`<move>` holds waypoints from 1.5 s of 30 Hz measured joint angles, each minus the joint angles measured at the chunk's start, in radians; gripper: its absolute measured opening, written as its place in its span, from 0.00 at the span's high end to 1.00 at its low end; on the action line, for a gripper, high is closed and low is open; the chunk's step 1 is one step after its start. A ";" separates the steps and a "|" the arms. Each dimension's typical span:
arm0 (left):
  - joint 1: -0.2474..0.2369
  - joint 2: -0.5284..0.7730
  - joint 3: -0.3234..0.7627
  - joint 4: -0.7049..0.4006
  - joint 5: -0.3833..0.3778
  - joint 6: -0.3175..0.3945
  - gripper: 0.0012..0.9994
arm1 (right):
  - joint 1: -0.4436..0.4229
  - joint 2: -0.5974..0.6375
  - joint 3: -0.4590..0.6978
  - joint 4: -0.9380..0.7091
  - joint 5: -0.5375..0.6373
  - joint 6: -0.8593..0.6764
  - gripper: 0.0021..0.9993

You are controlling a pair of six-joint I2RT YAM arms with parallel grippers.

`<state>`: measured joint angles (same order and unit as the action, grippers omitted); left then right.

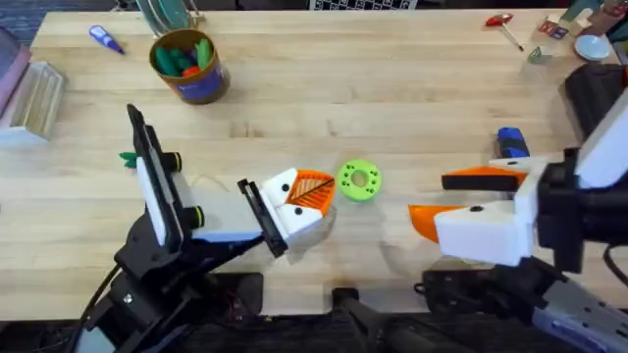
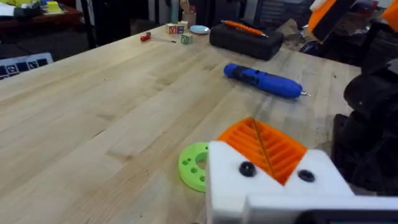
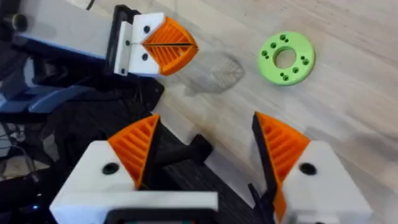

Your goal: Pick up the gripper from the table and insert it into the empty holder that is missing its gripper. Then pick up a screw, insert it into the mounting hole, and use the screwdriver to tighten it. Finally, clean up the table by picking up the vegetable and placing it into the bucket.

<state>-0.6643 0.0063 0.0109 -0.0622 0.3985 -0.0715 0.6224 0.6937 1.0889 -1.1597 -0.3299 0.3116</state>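
L gripper (image 1: 312,188) was pinched fully shut, orange pads together, nothing seen between them. It sat low over the table (image 1: 392,88) just beside the green disc (image 1: 358,180). R gripper (image 1: 432,196) was spread wide and empty, near the front edge on the other side of the disc.

A small green bit (image 1: 129,157), prob the vegetable, lay on the table behind the L arm's forearm, partly hidden, well apart from the bucket (image 1: 191,78). The bucket stood upright at the far left w/ green and orange items already inside. The screwdriver (image 1: 510,143) lay flat just beyond the R gripper, bit pointing toward the R arm in the L wrist view (image 2: 264,81).

Judged step: cleanup, i.e. get the veg into the bucket. L arm looked the better pick since veg and bucket were both on its side. To do it well it would need to open up first, swing back off the disc, come down straight over the veg, grip across the narrow side, lift clear, then release over the bucket mouth w/o clipping the rim.

In the way: L arm's own forearm covered the veg, and the bucket was already part full. Also around: blue-purple pen (image 1: 105,39) far left, red-handled tool (image 1: 503,24) far right, and a black case (image 2: 245,38) beyond the screwdriver, none blocking.
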 joint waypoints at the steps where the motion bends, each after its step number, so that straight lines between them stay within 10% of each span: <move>1: 0.000 0.000 0.000 0.000 0.000 0.000 0.99 | 0.000 0.000 -0.004 0.000 0.008 -0.001 0.12; 11: 0.000 0.000 0.000 0.000 0.000 0.000 0.99 | -0.031 0.067 -0.009 0.000 0.375 0.003 0.12; 18: 0.000 0.000 0.000 0.000 0.000 0.000 0.99 | -0.259 0.342 -0.009 0.066 0.553 -0.062 0.12; 34: 0.000 0.000 0.000 0.000 0.000 0.000 0.99 | -0.965 0.665 -0.015 0.244 0.468 -0.364 0.12; 45: 0.000 0.000 0.000 0.000 0.000 0.000 0.99 | -1.114 0.790 -0.015 0.299 0.358 -0.735 0.12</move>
<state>-0.6644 0.0063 0.0109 -0.0624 0.3988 -0.0715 -0.4918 1.4841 1.0740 -0.8604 0.0285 -0.4236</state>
